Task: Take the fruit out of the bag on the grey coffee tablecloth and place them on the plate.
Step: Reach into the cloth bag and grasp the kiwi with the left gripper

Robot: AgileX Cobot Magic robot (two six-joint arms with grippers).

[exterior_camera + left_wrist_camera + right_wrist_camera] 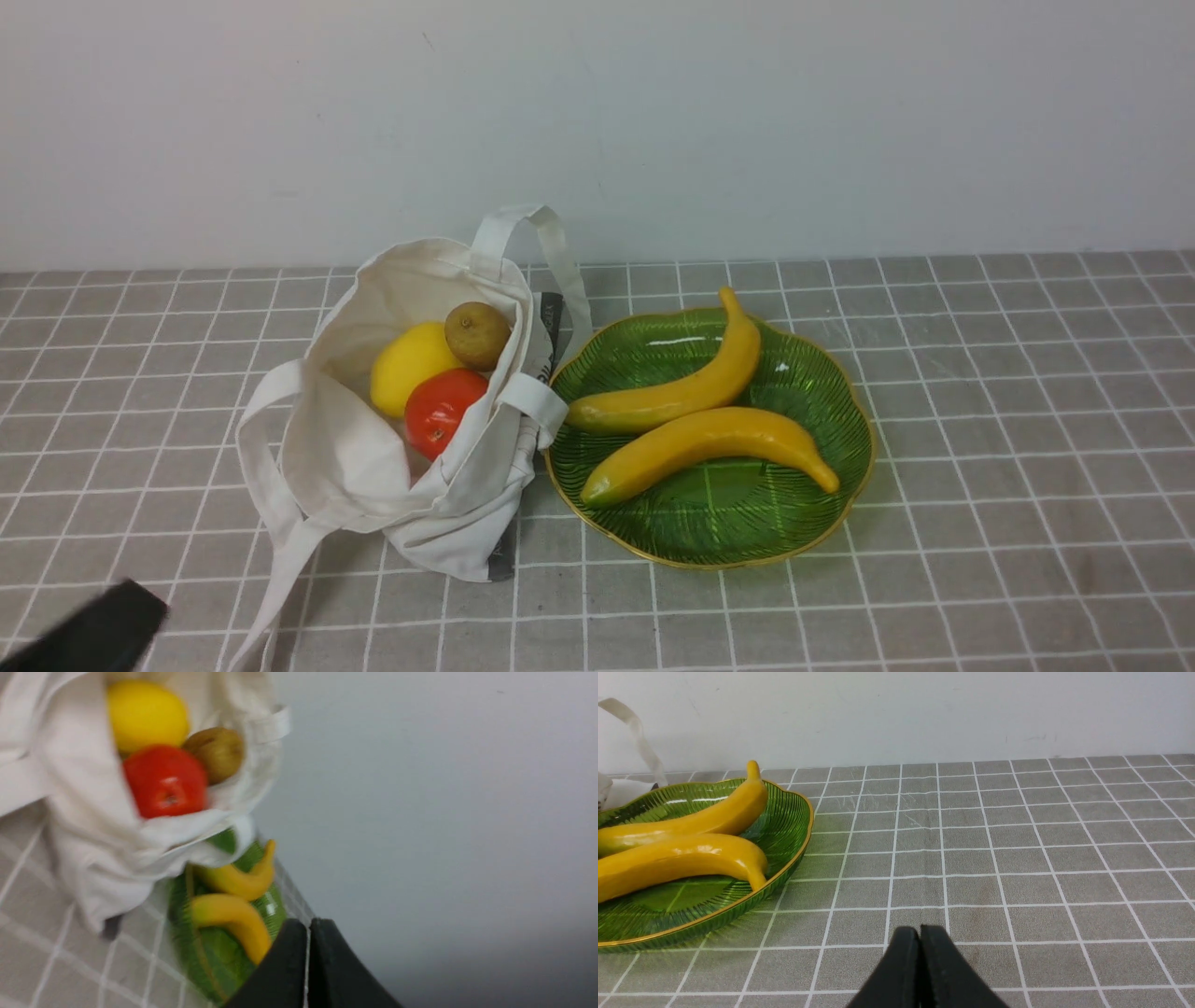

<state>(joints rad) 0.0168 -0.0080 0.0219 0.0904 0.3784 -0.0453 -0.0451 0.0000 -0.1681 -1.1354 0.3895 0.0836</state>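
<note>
The off-white bag (364, 467) lies open on the grey gridded tablecloth (980, 420). Inside it sit a yellow lemon (409, 366), a brown rough fruit (477, 334) and a glossy red fruit (441, 409). The same three show in the left wrist view: lemon (145, 715), brown fruit (216, 753), red fruit (164, 781). The green leaf-shaped plate (728, 523) lies right of the bag and holds two yellow bananas (695, 443). My left gripper (309, 933) is shut and empty, a dark shape (93, 630) at the near left, short of the bag. My right gripper (920, 938) is shut and empty, low over the cloth right of the plate (784, 830).
A white wall (747, 121) rises behind the table. The bag's long strap (280, 569) trails toward the near left, close to my left gripper. Another handle (537, 233) stands up at the bag's far side.
</note>
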